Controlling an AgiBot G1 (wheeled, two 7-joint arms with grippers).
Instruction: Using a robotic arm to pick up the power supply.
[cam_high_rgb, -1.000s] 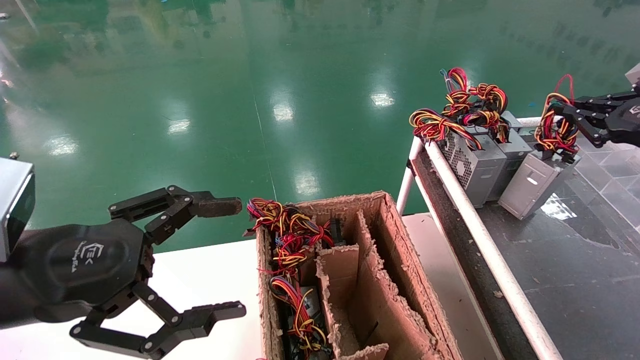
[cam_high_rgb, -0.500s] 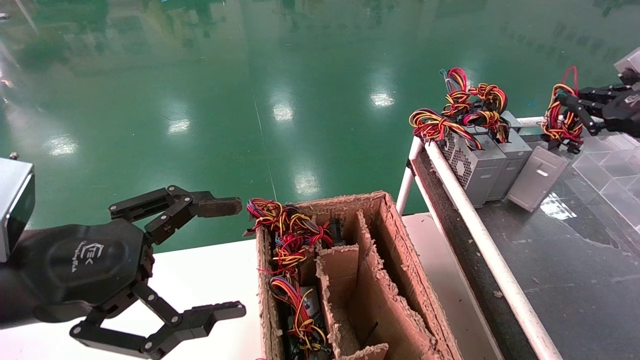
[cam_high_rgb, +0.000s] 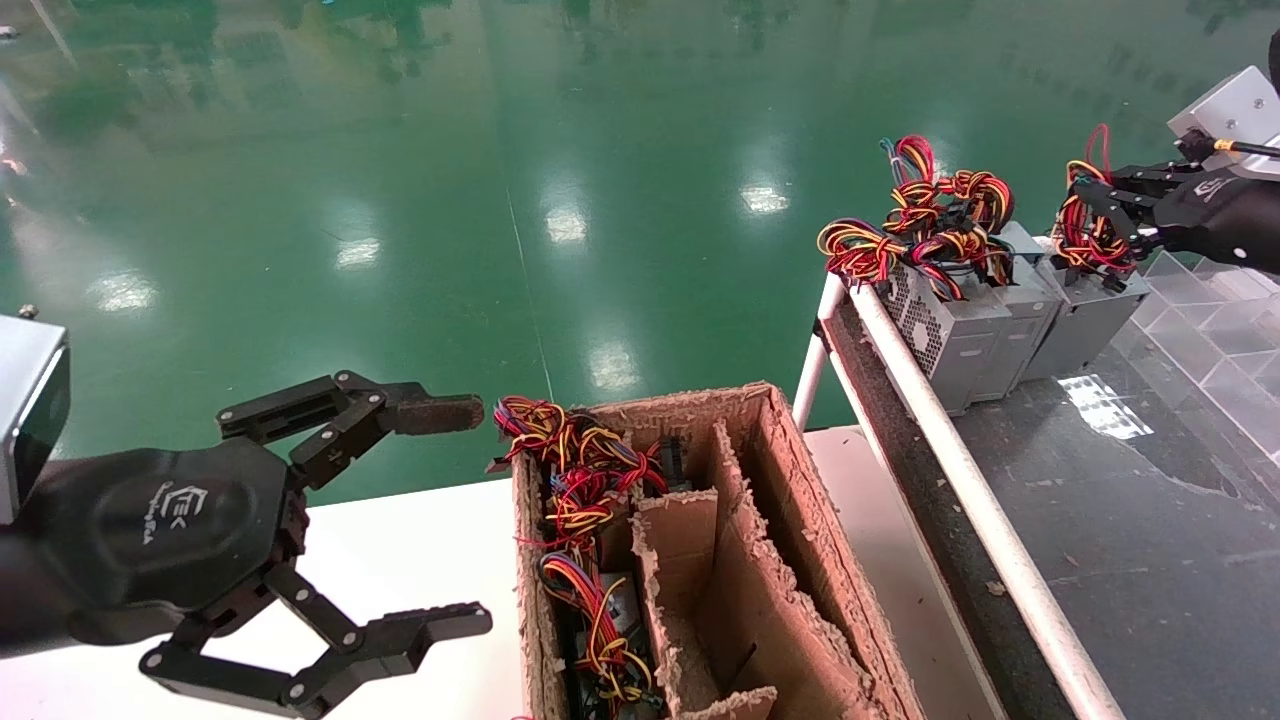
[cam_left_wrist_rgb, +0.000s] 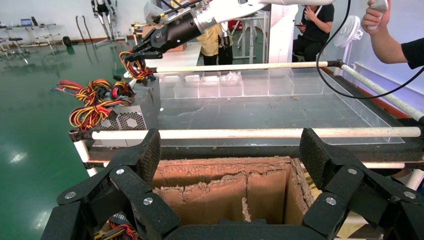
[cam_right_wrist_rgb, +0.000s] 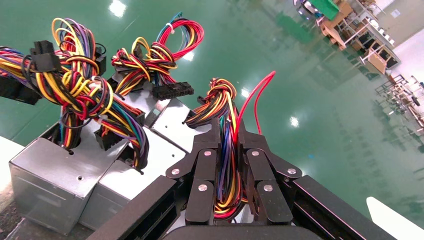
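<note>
My right gripper (cam_high_rgb: 1092, 212) is shut on the red, yellow and orange wire bundle (cam_right_wrist_rgb: 218, 101) of a grey power supply (cam_high_rgb: 1085, 318). That box stands upright on the dark bench, against two other grey power supplies (cam_high_rgb: 955, 335). In the right wrist view the wires run between the closed fingers (cam_right_wrist_rgb: 206, 165), with the box's sheet metal (cam_right_wrist_rgb: 172, 121) beyond them. My left gripper (cam_high_rgb: 452, 515) hangs open and empty at the near left, beside the cardboard box (cam_high_rgb: 800, 490). From the left wrist view the right gripper (cam_left_wrist_rgb: 136, 53) shows far off, holding the wires.
The torn cardboard box has dividers (cam_high_rgb: 690, 530) and holds more wired units (cam_high_rgb: 585, 500) in its left compartment. A white rail (cam_high_rgb: 960, 470) edges the dark bench (cam_high_rgb: 1150, 520). Clear plastic partitions (cam_high_rgb: 1220, 330) stand at the far right. Green floor lies beyond.
The right gripper has moved the wire bundle sideways, swinging the tilted power supply upright against the other two. The left arm has not moved.
</note>
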